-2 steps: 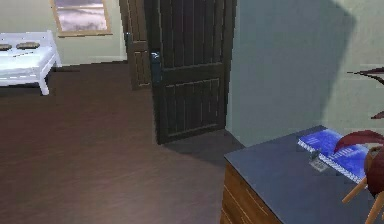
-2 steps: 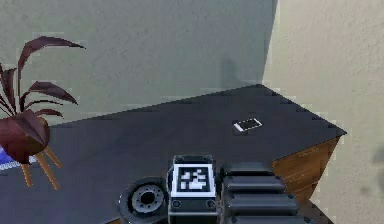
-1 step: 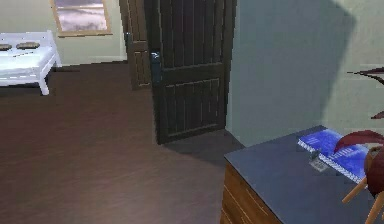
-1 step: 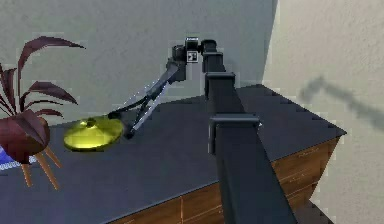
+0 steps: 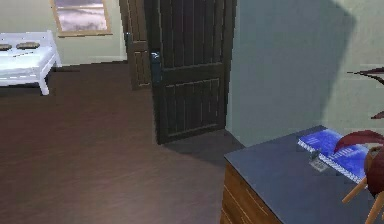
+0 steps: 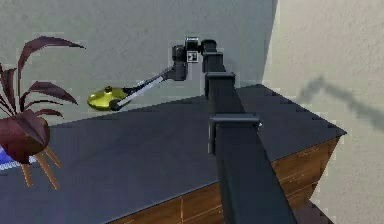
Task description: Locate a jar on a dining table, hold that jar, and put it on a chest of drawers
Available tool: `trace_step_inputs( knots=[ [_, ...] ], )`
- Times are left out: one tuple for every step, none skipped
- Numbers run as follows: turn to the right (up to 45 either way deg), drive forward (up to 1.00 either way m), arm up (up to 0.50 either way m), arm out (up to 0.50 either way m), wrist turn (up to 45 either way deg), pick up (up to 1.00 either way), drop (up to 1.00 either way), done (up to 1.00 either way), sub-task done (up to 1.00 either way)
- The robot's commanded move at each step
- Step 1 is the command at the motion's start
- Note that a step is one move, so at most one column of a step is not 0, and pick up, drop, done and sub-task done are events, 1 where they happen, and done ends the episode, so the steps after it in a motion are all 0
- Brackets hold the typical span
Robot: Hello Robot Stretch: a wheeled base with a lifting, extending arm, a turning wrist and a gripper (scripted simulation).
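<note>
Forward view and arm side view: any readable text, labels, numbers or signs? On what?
None can be read.
Blue flat item on the chest of drawers: pale patches, too blurred to read.
White squares at the end of the arm: black marks, no legible characters.

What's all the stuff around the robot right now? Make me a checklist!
Surface: dark chest top, with drawers below.
Job's things: yellow-green thing, maybe the jar, near the top's far edge.
Clutter: potted plant; blue flat thing.
Grippers: gripper reaches to the yellow-green thing; cannot tell whether it holds anything.
Cables: nothing seen.
Surroundings: dark door, white table, window, brown floor.
</note>
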Motion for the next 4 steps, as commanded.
trace_step_inputs(
  knots=[
    [0.0,0.0,0.0,0.0,45.0,0.0,0.0,0.0,0.0],
    [0.0,0.0,0.0,0.0,33.0,0.0,0.0,0.0,0.0],
    [0.0,0.0,-0.04,0.0,0.0,0.0,0.0,0.0,0.0],
    [0.0,0.0,-0.32,0.0,0.0,0.0,0.0,0.0,0.0]
  ],
)
